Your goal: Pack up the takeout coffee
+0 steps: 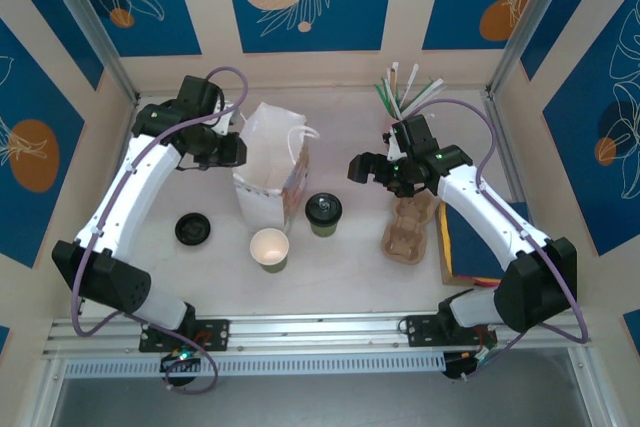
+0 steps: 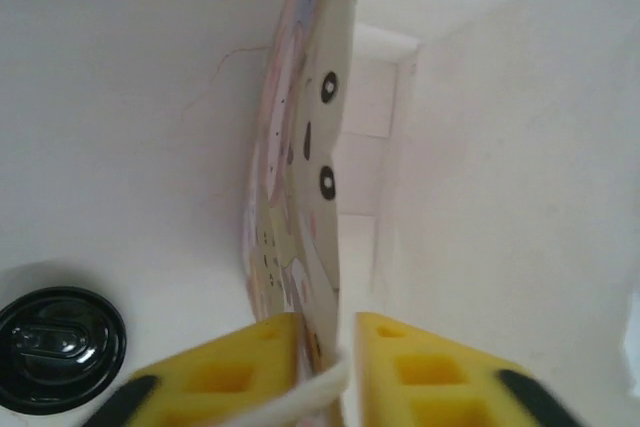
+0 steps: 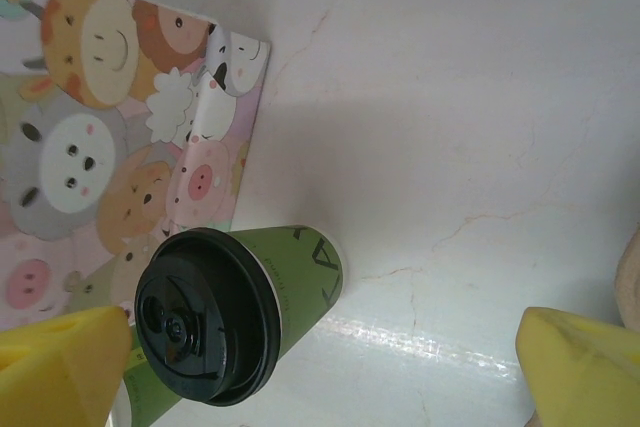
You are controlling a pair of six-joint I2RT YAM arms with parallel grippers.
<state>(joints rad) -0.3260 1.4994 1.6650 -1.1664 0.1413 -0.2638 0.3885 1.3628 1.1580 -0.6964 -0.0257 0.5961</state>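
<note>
Over the worktop (image 1: 350,122), the left end effector (image 1: 238,150) sits at the 9 o'clock side of the cartoon-animal gift bag (image 1: 268,162). On the left wrist camera its yellow jaws are narrow, with the bag's edge (image 2: 305,187) and a white handle strap (image 2: 318,389) between them. Whether they actually pinch, I cannot tell.

The takeout coffee (image 1: 323,212) stands upright with its black lid on, just beside the bag at its 4 o'clock. The right end effector (image 1: 366,168) hangs at the coffee's 1 o'clock, spread wide and holding nothing. Its wrist camera looks down on the coffee (image 3: 235,307) next to the bag's printed side (image 3: 100,147).

A lidless green cup (image 1: 269,249) sits at the bag's 6 o'clock, a loose black lid (image 1: 191,229) at 8 o'clock, and a cardboard cup carrier (image 1: 410,227) at the coffee's 3 o'clock.
</note>
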